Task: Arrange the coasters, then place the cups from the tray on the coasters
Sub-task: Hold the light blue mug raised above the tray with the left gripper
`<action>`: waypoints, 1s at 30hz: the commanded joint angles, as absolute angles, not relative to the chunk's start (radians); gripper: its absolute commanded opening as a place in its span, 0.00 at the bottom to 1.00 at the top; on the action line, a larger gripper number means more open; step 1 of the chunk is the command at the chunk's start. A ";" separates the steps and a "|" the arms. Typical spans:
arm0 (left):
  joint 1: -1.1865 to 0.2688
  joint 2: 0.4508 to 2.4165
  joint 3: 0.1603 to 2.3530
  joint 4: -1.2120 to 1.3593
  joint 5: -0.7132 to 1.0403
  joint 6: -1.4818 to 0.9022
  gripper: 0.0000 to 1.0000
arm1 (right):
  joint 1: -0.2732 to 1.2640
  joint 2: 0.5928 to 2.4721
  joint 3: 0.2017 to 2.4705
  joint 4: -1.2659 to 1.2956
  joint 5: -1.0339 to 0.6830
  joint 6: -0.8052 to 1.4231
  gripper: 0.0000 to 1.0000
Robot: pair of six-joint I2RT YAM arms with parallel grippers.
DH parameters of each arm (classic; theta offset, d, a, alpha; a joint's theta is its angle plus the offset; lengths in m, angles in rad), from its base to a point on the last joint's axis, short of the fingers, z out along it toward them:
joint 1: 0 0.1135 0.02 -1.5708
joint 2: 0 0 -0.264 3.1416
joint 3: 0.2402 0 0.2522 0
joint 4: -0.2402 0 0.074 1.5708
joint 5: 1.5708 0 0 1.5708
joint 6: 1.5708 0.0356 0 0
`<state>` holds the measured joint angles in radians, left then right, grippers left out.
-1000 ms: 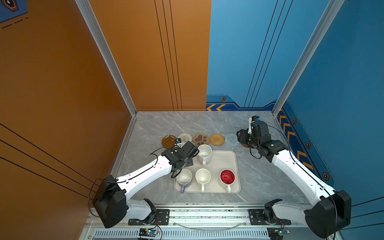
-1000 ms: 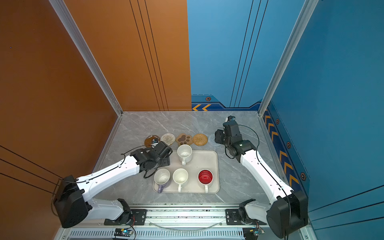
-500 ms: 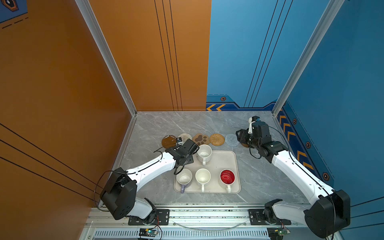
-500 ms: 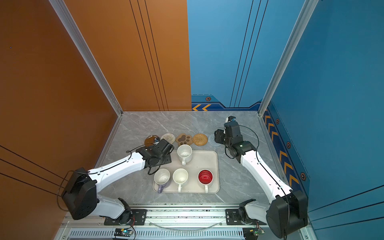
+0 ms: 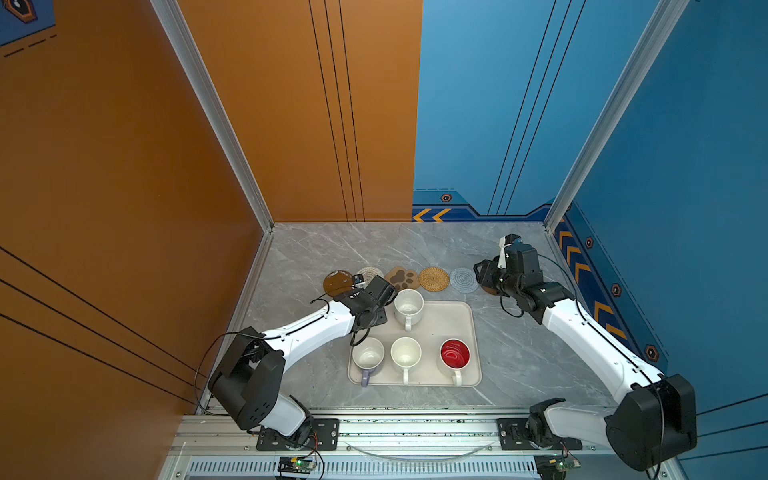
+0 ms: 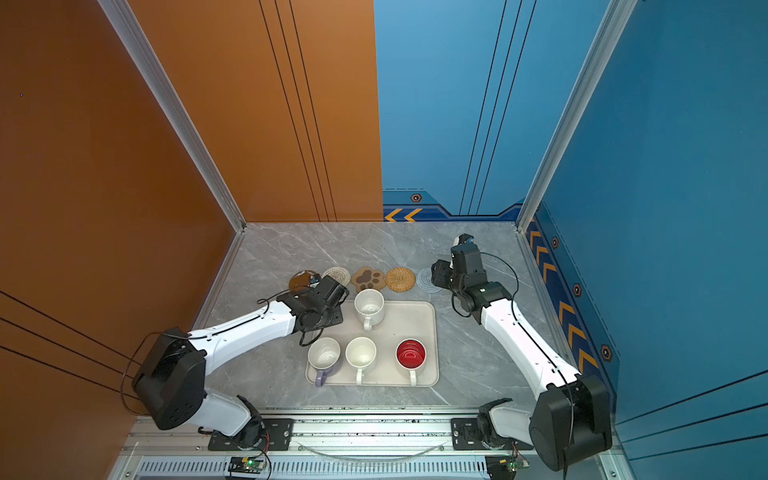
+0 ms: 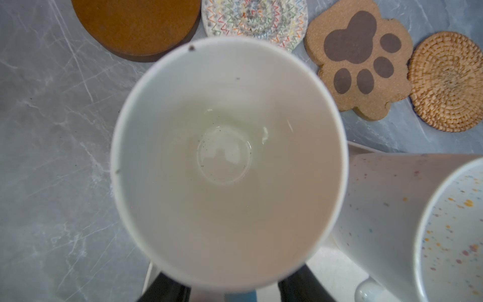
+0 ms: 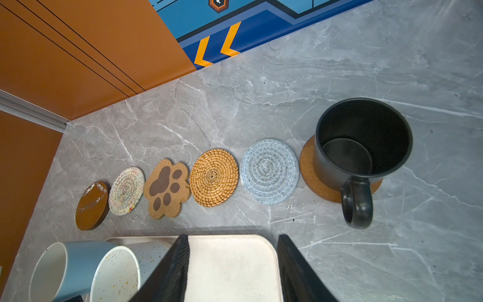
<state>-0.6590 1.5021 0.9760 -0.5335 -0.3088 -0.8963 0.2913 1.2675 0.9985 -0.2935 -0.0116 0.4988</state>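
My left jaws (image 7: pixel 234 292) stand parted astride the near side of the light blue ceramic mug (image 7: pixel 230 162), the round brown coaster (image 7: pixel 136 23) just beyond its far rim; my right jaws (image 8: pixel 232 264) gape empty.

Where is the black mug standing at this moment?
In the right wrist view the black mug stands on a brown disc coaster, at the row's end beside the grey-blue woven coaster, off the tray.
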 commanded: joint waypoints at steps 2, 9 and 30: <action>-0.647 1.506 0.959 -0.534 -0.304 -0.903 0.44 | 0.284 1.274 0.989 -0.278 -0.032 0.507 0.52; -0.641 1.509 0.957 -0.535 -0.302 -0.901 0.30 | 0.280 1.281 0.991 -0.272 -0.045 0.504 0.52; -0.635 1.504 0.975 -0.548 -0.299 -0.852 0.00 | 0.277 1.301 0.994 -0.263 -0.065 0.504 0.51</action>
<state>-0.6415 1.5021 0.9688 -0.5331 -0.3019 -0.8764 0.2810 1.2957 0.9985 -0.2756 -0.0528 0.4988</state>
